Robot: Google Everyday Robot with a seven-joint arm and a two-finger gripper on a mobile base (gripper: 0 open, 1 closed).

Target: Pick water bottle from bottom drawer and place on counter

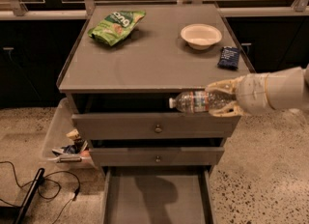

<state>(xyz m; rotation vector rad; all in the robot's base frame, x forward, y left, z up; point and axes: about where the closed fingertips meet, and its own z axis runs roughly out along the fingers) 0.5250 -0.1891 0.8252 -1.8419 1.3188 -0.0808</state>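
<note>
The water bottle [195,101] lies on its side in the air, white cap to the left, level with the counter's front edge. My gripper [223,98] comes in from the right and is shut on the water bottle's base end. The counter [149,59] is the flat grey top just behind and above it. The bottom drawer [157,199] stands pulled out below, its tray showing nothing but a shadow. The two knobbed drawers [155,127] sit between it and the counter.
On the counter lie a green snack bag [115,26] at the back left, a white bowl [201,35] at the back right and a dark blue packet [229,57] by the right edge. A clear bin of clutter [65,141] and cables are on the floor at the left.
</note>
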